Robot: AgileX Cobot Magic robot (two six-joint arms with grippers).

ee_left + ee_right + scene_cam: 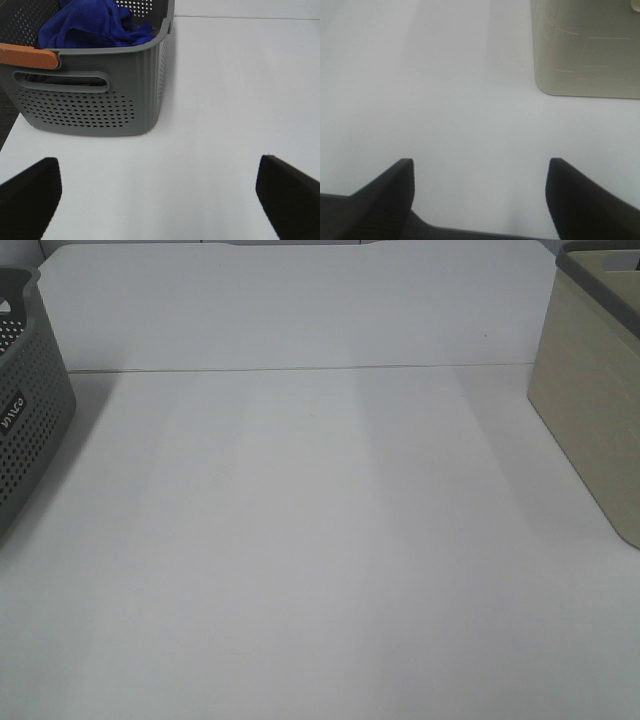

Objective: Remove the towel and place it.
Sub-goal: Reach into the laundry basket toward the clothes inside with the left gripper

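Towel: royal-blue, bunched in a loose heap inside the grey perforated basket, its folds rising about level with the rim. It sat ahead of the left gripper and off to 1 side of the gripper's line, beyond the basket's near wall, well apart from the fingertips. No tag or stitched edge was visible from here.

Handling guess: soft, light and floppy, with a nappy surface that should not slip. It will drape and trail once lifted, and could snag on the rim or drag the light basket along. Not fragile. Best hold looked like the highest fold of the heap, pinched from above with the fingers pushed into the cloth, clear of the basket wall and the orange handle piece on the rim.

Left gripper: spread wide, nothing between the 2 fingers, hovering over bare table short of the basket.

Right gripper: also parted and empty, over bare table, with the beige basket ahead and to 1 side, not touching.

In the exterior high view neither gripper showed; only the 2 baskets sat at opposite edges of the table, and the towel was hidden there.
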